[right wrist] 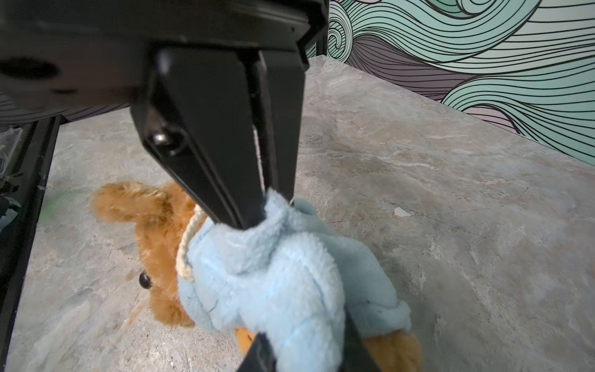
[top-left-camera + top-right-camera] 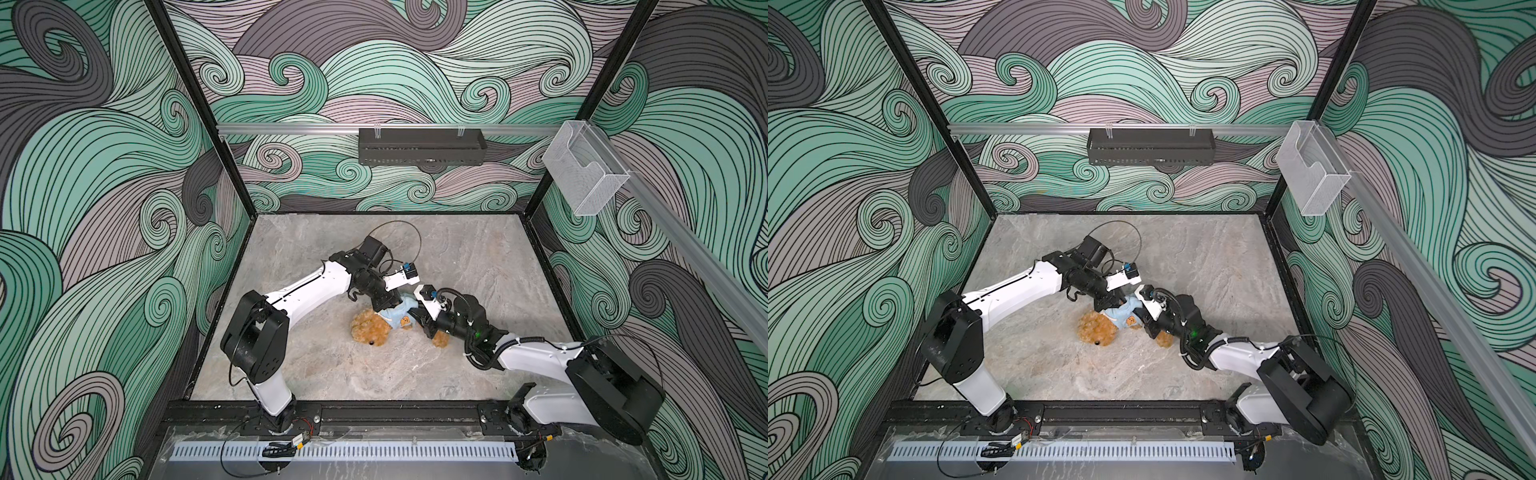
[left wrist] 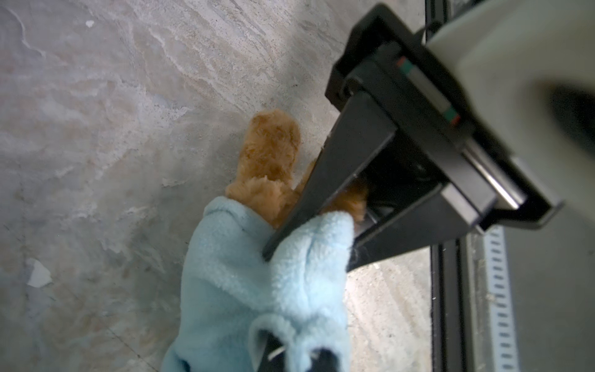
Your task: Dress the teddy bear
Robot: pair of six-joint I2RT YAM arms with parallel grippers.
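Swirl-patterned walls enclose a grey stone-look desk [image 2: 457, 257]; near its middle lies the teddy bear [image 2: 371, 328], shaggy and golden-brown, its body inside a pale blue fleece hoodie [image 1: 273, 273], head and feet bare. The left gripper [image 1: 257, 209] has its jaws clenched on fabric by the collar. The right gripper [image 3: 309, 254] straddles the hem, its grip unclear. Dressing looks nearly done; next probably comes tugging the hoodie straight.
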